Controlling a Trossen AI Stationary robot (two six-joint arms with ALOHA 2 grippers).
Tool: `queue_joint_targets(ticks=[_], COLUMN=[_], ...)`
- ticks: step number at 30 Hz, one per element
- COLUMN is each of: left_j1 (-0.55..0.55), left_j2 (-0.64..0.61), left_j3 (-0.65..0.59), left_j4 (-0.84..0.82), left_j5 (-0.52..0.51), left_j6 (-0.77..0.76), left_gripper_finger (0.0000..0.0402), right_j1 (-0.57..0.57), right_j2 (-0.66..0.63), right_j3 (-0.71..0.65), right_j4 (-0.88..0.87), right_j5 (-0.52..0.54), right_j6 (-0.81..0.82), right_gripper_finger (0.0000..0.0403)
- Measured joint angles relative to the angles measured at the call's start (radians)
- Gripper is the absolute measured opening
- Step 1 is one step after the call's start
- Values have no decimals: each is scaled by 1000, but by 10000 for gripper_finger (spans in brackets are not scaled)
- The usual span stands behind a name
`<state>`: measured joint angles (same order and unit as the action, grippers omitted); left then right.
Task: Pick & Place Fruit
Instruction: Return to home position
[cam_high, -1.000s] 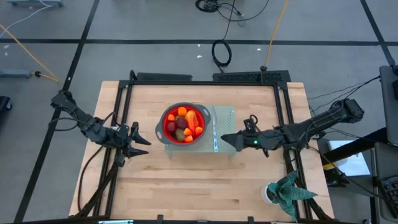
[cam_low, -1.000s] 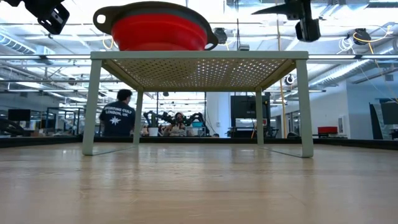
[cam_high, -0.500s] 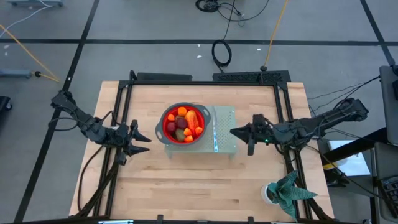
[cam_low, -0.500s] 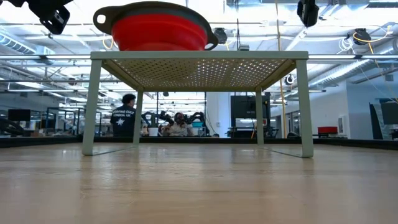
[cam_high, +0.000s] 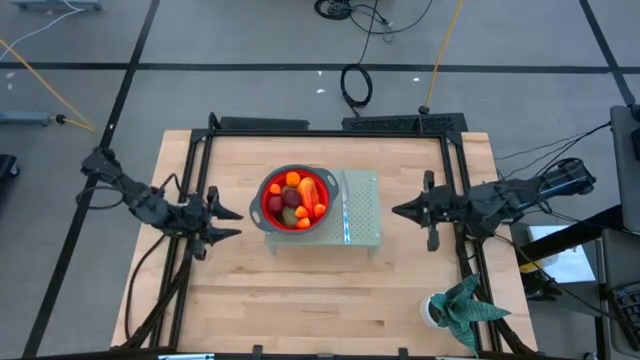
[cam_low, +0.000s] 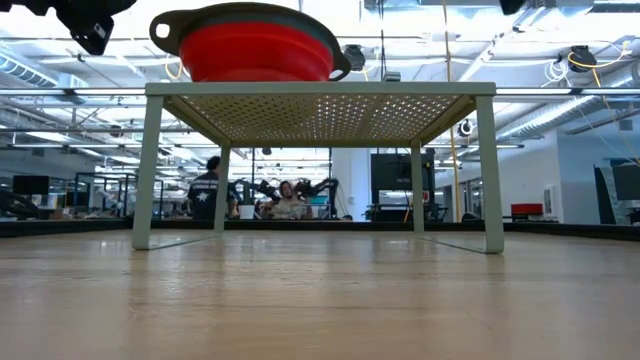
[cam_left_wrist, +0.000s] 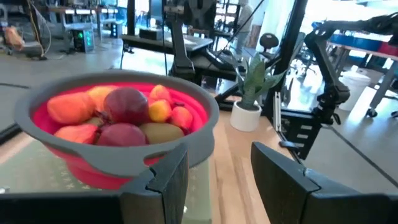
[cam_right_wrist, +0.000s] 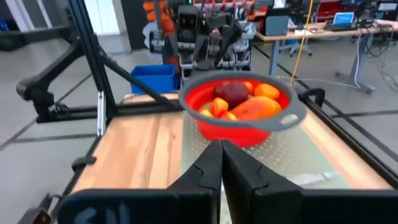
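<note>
The fruit sits heaped in a red strainer atop a shelf on the counter, what may be a knife beside it, flanked by the left gripper, fingers apart, and the right gripper, fingers pressed together.

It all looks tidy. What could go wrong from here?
The red strainer with a grey rim sits at one end of the pale green perforated metal shelf, fruit heaped inside it; a bump might tip it or spill a piece. The open left end effector hangs near that end, so a stray swing could be that bump. The shut right end effector waits beyond the other end.
</note>
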<state>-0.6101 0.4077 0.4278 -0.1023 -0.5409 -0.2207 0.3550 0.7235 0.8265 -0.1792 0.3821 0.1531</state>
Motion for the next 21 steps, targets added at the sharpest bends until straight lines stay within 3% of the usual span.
queue_joint_targets(ticks=[6,21], left_j1=[39,88], left_j2=[-91,-325], left_j3=[0,0], left_j4=[-45,-297], left_j5=[48,99], left_j6=[68,65], left_gripper_finger=[173,173], right_j1=[0,0], right_j2=[-69,-208], right_j3=[0,-29], right_j4=[-78,-230], right_j5=[-16,-46], right_j6=[-30,-15], right_gripper_finger=[1,0])
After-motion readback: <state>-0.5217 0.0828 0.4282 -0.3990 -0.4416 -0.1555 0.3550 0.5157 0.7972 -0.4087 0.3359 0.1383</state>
